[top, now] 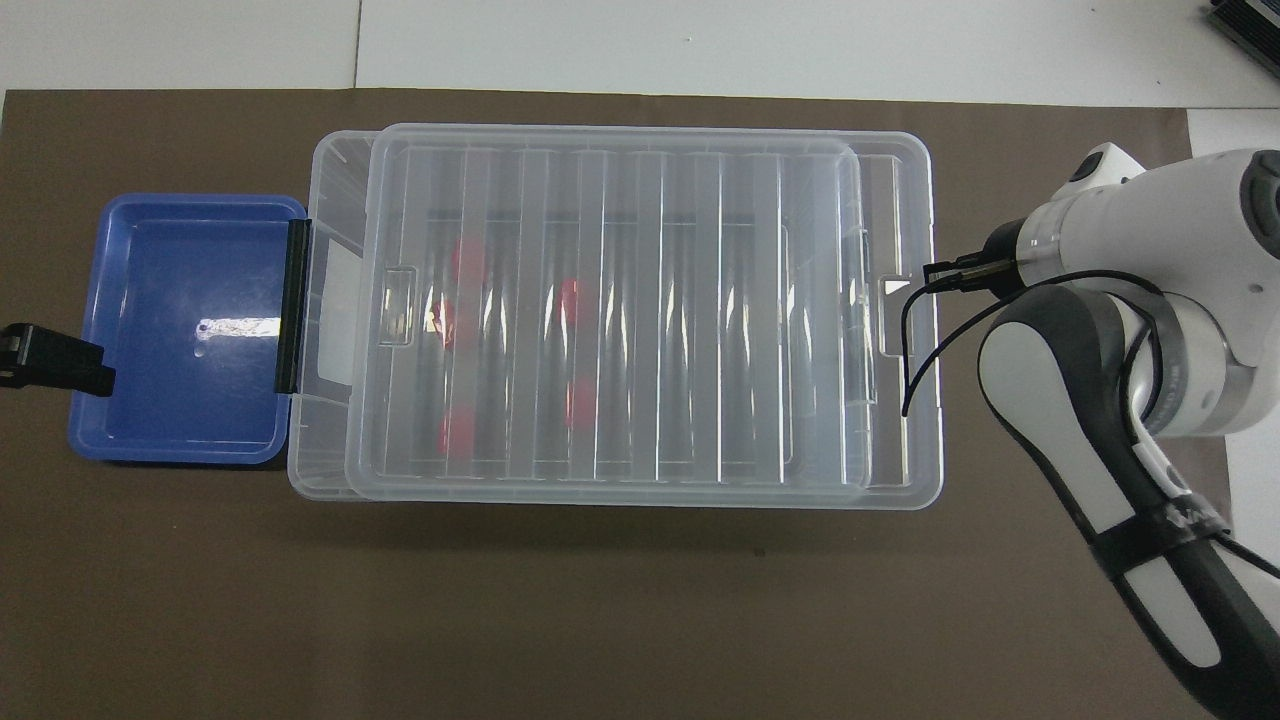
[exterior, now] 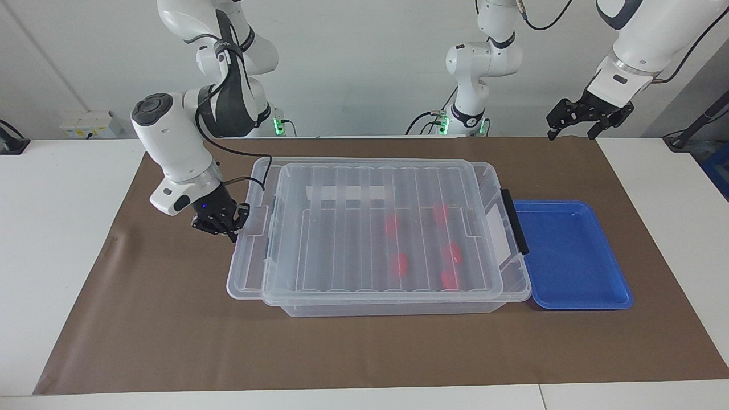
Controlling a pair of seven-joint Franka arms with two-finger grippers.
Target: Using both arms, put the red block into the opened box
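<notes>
Lid (exterior: 364, 228) nearly covering the box (exterior: 398, 304), five red blocks (exterior: 401, 263) inside.
The right gripper (exterior: 228, 225), fingers closed, grips the lid's tab at the right arm's end. The left gripper (exterior: 586, 117) hangs released, raised near the table corner past the blue tray (exterior: 569, 256).

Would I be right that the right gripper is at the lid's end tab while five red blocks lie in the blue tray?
Not quite: the five red blocks lie in the box, under the lid; the facing view shows the blue tray without blocks. The right gripper is indeed at the lid's end tab.
</notes>
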